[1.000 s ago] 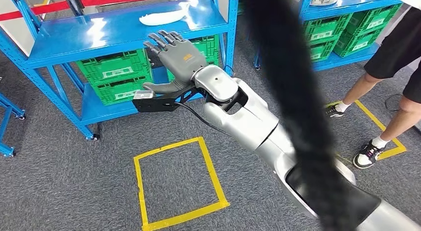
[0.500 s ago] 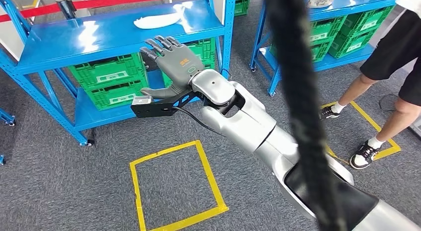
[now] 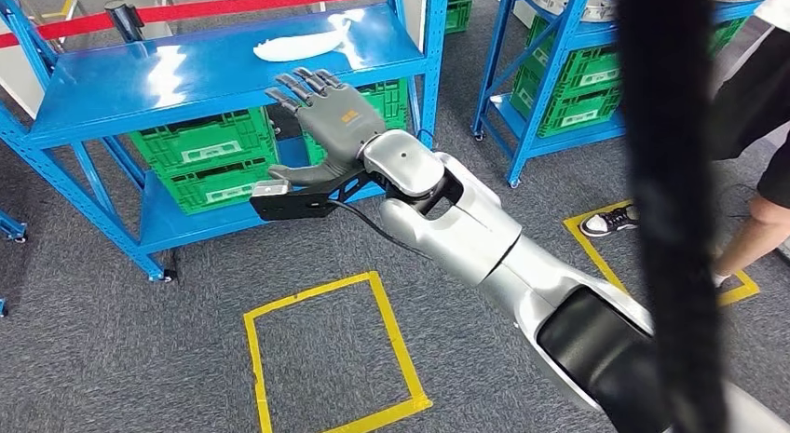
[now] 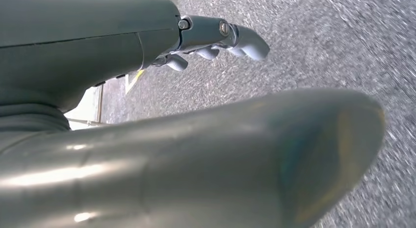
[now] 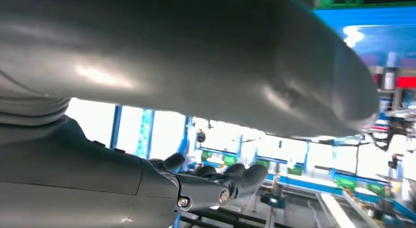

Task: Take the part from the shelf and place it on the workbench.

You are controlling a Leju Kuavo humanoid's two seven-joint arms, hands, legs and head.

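Observation:
A white, elongated part (image 3: 298, 47) lies on the top board of the blue shelf (image 3: 140, 88), near its back edge. My right hand (image 3: 328, 116) is stretched out in front of that shelf with its fingers spread and nothing in it; its fingertips reach the front edge of the board, a short way short of the part. The right wrist view shows the same hand (image 5: 211, 184) holding nothing, with shelves blurred beyond it. My left hand (image 4: 216, 41) hangs over grey carpet, its fingers loosely apart and holding nothing.
Green crates (image 3: 210, 154) fill the shelf's lower levels. A second blue shelf (image 3: 559, 88) with green crates stands at the right. A yellow tape square (image 3: 326, 349) marks the carpet. A person's shoe (image 3: 610, 219) and leg are at the right. A blurred black strap (image 3: 671, 209) hangs close to the camera.
The black strap has shifted to the right: more of the second shelf shows and the person has slid toward the right edge. My right hand stays open, about as far from the part.

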